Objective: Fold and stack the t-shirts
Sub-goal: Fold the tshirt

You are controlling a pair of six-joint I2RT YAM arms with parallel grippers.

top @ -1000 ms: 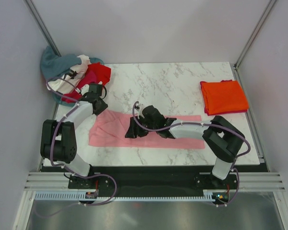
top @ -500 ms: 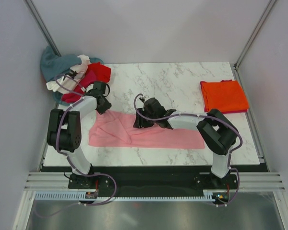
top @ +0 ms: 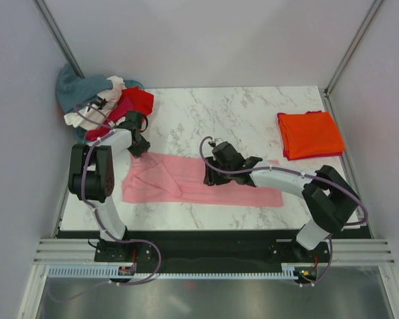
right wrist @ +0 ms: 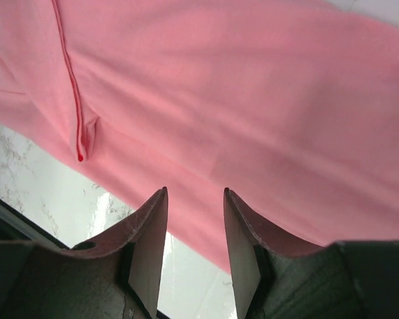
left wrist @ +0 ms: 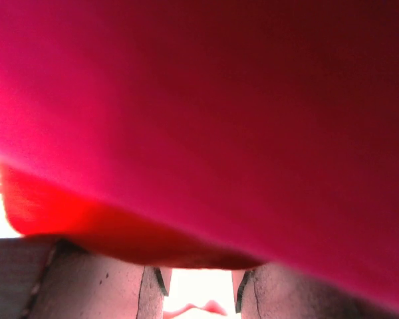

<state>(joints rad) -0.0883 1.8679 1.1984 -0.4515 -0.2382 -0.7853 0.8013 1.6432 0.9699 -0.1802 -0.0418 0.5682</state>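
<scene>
Across the near middle of the counter (top: 239, 113), running from 9 o'clock toward 3, the light pink shirt (top: 153, 186) lies as a long flat band. It looks already folded lengthwise, with a ridge of creases toward its 9 o'clock end. The cloth is thin, matte and plain. The right wrist view shows a fine stitched seam (right wrist: 65, 73) and gentle ripples, nothing stiff anywhere.

By my judgement it will handle as light and limp — it keeps no shape when lifted, sags between two holds, and slides readily on the smooth marble. The sensible places to take hold are the short ends or their corners, pinching all layers together so the fold does not peel open. A hold in the middle would only bunch it.

The right tool (top: 209, 176) is low over the band's middle, its fingers spread with nothing between them. The left tool (top: 139, 145) sits at the band's far corner toward 10 o'clock, just beside the red shirt (top: 138, 101). Its wrist view is almost filled with red cloth. The fingers' roots stand apart but the tips are hidden, so I cannot tell whether it pinches anything.

At 10 o'clock the red one lies heaped with a teal-grey shirt (top: 80, 86) and white cloth (top: 73, 119) — all loose. At 2 o'clock a folded orange shirt (top: 310, 134) lies square, well apart from the pink band.
</scene>
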